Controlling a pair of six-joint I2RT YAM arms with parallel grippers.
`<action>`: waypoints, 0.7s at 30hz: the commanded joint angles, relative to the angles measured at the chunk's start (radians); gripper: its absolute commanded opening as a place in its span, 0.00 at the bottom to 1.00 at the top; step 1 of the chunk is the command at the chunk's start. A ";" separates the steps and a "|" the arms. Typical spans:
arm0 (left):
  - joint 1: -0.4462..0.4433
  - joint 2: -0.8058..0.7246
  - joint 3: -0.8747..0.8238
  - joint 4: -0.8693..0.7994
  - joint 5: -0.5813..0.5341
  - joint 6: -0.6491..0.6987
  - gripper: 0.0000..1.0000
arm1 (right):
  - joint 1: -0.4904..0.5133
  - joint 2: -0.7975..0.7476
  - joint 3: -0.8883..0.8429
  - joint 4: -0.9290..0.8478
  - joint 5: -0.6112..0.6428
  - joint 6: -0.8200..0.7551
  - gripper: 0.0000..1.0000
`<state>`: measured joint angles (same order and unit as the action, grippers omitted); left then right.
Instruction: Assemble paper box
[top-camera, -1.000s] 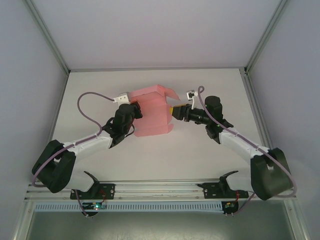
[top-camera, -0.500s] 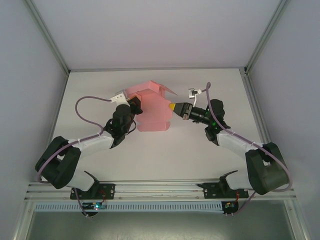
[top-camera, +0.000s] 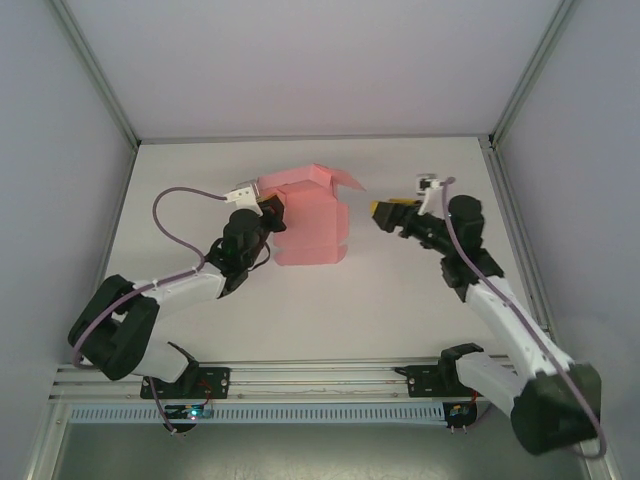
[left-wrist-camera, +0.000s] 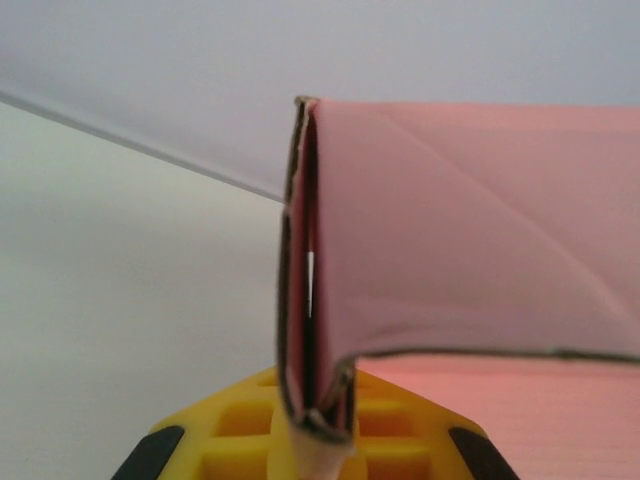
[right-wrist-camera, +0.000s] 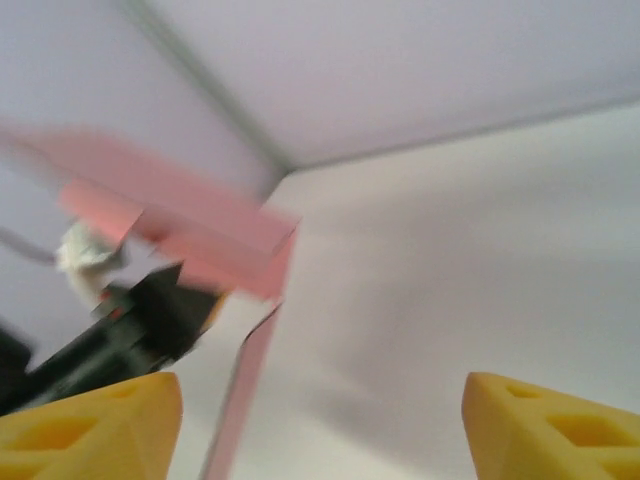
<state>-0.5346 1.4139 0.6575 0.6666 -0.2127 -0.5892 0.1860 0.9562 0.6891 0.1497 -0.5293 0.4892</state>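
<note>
The paper box (top-camera: 310, 228) is a pale pink, partly folded sheet standing on the table, with flaps raised at its far side. My left gripper (top-camera: 268, 213) is shut on the sheet's left edge. In the left wrist view the doubled cardboard edge (left-wrist-camera: 318, 300) sits pinched between the yellow fingers of the left gripper (left-wrist-camera: 318, 425). My right gripper (top-camera: 385, 213) hangs open a short way right of the box, touching nothing. Seen from the right wrist, its yellow fingertips (right-wrist-camera: 95, 425) stand wide apart, and the right gripper (right-wrist-camera: 320, 415) faces the blurred box (right-wrist-camera: 190, 232) ahead on the left.
The white table (top-camera: 400, 290) is enclosed by grey walls with metal frame posts (top-camera: 95, 85) at the back corners. The arms' bases sit on a rail (top-camera: 320, 380) at the near edge. A purple cable (top-camera: 175, 215) loops off the left arm.
The right gripper has let go of the box's right edge, opened, and drawn back to the right. The left gripper keeps its hold, and the box has shifted slightly.
</note>
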 joint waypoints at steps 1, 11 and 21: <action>0.008 -0.037 0.017 -0.140 0.076 0.091 0.00 | -0.057 -0.077 0.050 -0.241 0.176 -0.251 0.85; 0.008 -0.016 0.035 -0.180 0.201 0.110 0.00 | -0.043 0.172 0.219 -0.323 -0.291 -0.496 0.72; 0.008 0.015 0.073 -0.210 0.205 0.095 0.00 | 0.178 0.280 0.290 -0.390 -0.244 -0.701 0.73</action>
<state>-0.5346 1.4117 0.6971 0.4740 -0.0181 -0.5007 0.3233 1.2301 0.9428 -0.2436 -0.7784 -0.1349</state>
